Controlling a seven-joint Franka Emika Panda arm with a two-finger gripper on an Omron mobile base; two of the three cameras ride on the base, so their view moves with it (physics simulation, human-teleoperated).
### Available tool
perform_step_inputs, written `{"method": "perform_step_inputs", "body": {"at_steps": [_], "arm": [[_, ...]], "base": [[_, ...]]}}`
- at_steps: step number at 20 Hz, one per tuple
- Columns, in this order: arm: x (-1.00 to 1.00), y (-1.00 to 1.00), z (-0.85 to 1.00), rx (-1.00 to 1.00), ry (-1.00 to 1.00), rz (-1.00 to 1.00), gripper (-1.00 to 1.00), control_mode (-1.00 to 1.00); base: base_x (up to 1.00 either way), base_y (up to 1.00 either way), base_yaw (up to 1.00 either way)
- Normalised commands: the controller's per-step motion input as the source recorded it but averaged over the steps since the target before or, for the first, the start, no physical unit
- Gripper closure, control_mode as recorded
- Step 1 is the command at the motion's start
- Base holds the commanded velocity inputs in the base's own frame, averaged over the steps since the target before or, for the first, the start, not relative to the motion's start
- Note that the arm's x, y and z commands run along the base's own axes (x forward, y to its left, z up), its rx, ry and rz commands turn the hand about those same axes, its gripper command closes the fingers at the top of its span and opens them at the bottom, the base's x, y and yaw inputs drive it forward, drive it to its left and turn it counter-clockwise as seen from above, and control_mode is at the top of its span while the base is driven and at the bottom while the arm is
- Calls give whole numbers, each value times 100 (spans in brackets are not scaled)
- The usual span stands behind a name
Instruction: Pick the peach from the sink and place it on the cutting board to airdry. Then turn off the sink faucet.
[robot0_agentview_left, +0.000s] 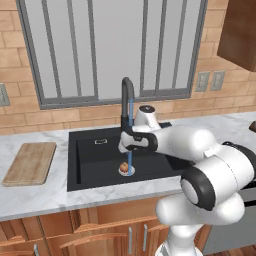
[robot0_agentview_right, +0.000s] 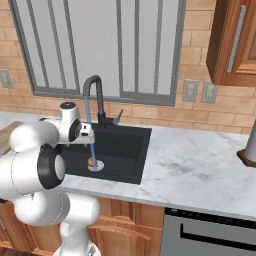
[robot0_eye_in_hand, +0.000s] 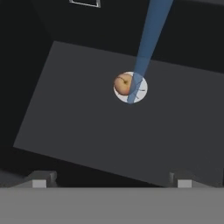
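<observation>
The peach (robot0_agentview_left: 123, 166) (robot0_agentview_right: 90, 162) (robot0_eye_in_hand: 123, 83) lies on the floor of the black sink (robot0_agentview_left: 90, 165) (robot0_agentview_right: 130, 150) (robot0_eye_in_hand: 65, 109), against the left side of the round silver drain (robot0_eye_in_hand: 139, 89). From the dark gooseneck sink faucet (robot0_agentview_left: 128, 97) (robot0_agentview_right: 95, 92) a blue stream of water (robot0_agentview_left: 130, 145) (robot0_eye_in_hand: 146, 39) runs down onto the drain beside the fruit. My gripper (robot0_agentview_left: 124, 146) (robot0_agentview_right: 90, 136) (robot0_eye_in_hand: 111, 181) hovers above the basin over the peach, open, its fingertips (robot0_eye_in_hand: 41, 179) wide apart with nothing between them. The wooden cutting board (robot0_agentview_left: 31, 162) rests on the counter left of the sink.
The faucet's slim silver lever (robot0_agentview_right: 118, 118) sticks out to the right of its base. A small overflow plate (robot0_agentview_left: 100, 141) sits on the sink's back wall. Marble counter (robot0_agentview_right: 200, 170) stretches right, where a dark-based object (robot0_agentview_right: 249, 150) stands. A window and brick wall rise behind.
</observation>
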Motion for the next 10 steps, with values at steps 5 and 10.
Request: {"method": "perform_step_inputs", "body": {"at_steps": [5, 10], "arm": [[16, 0, -19, 0, 0, 0, -100, -100], [18, 0, -22, 0, 0, 0, -100, -100]], "base": [[0, 0, 0], [0, 0, 0]]}}
